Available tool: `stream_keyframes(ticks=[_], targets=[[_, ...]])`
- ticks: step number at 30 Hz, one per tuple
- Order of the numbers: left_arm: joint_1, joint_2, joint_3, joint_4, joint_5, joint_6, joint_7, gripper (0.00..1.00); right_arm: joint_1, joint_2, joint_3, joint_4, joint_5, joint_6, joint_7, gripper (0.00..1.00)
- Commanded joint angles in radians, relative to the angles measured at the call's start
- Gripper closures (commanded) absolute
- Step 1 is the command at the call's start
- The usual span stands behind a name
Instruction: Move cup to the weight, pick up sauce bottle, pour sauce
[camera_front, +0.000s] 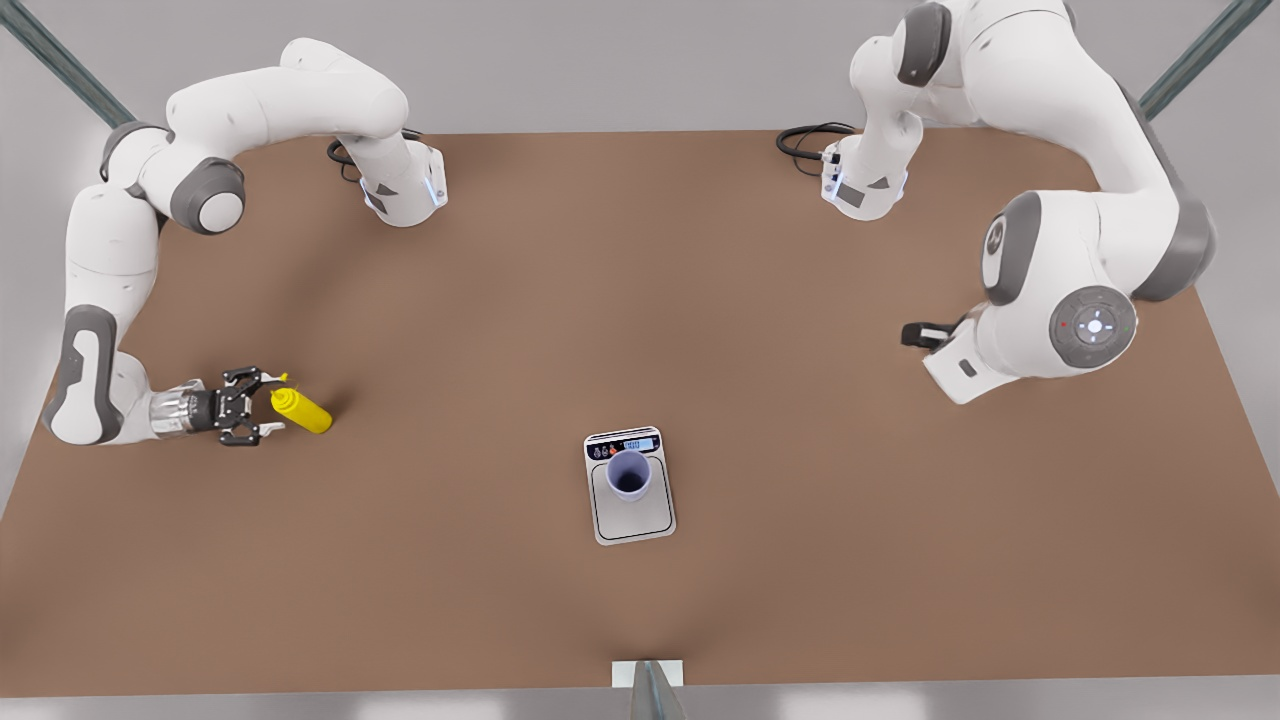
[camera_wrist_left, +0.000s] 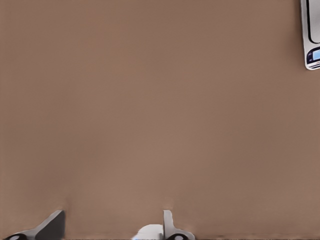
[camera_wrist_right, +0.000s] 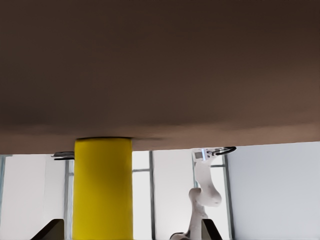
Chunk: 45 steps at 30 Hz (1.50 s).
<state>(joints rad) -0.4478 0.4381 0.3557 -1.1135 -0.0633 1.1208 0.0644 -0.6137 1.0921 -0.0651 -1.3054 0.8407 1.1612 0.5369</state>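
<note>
Jaws of the right gripper (camera_front: 268, 404) are being held apart around the sauce bottle (camera_front: 302, 410), far from the weight (camera_front: 630, 487) on the surface (camera_front: 800, 420). The cup (camera_front: 629, 474) is being carried by the weight's plate. The left gripper (camera_wrist_left: 114, 226), jaws apart, is waiting well away from the weight.

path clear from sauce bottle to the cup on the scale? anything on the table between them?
Nothing visible. Bare table lies between the sauce bottle at the right gripper and the cup on the weight. Left gripper waits farther off.
</note>
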Motion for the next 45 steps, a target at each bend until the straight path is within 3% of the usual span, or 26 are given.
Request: stream_keyframes(ticks=[1, 2, 3, 4, 30, 31, 34, 35, 45], targets=[[0.001, -0.002, 0.0, 0.0, 0.048, -0.001, 0.0, 0.0, 0.0, 0.0, 0.001, 0.0, -0.008, 0.0, 0.0, 0.0], [0.033, -0.099, -0.029, -0.118, 0.045, 0.027, -0.005, 0.0, 0.0, 0.002, 0.004, 0.0, -0.011, 0.002, 0.0, 0.0], [0.089, -0.234, -0.135, -0.265, 0.074, 0.149, -0.011, 0.0, 0.002, 0.002, 0.013, 0.002, -0.029, 0.003, 0.0, 0.0], [0.093, -0.268, -0.144, -0.285, 0.079, 0.151, -0.017, 0.0, 0.003, 0.003, 0.018, 0.002, -0.031, 0.009, 0.0, 0.0], [0.089, -0.254, -0.144, -0.27, 0.068, 0.074, -0.006, 0.0, 0.026, -0.061, 0.16, -0.041, -0.137, 0.107, 0.008, 0.01], [0.089, -0.253, -0.144, -0.258, 0.069, 0.067, -0.005, 0.0, 0.026, -0.063, 0.162, -0.041, -0.141, 0.109, 0.006, 0.27], [0.089, -0.251, -0.144, -0.258, 0.069, 0.063, -0.003, 0.0, 0.026, -0.067, 0.163, -0.049, -0.147, 0.117, 0.006, 0.74], [0.089, -0.251, -0.144, -0.258, 0.069, 0.065, -0.002, 0.0, 0.026, -0.067, 0.163, -0.049, -0.147, 0.117, 0.006, 0.79], [0.083, -0.256, -0.162, -0.221, 0.062, 0.008, -0.017, 0.0, 0.029, -0.143, 0.185, -0.061, -0.152, 0.129, 0.071, 0.79]])
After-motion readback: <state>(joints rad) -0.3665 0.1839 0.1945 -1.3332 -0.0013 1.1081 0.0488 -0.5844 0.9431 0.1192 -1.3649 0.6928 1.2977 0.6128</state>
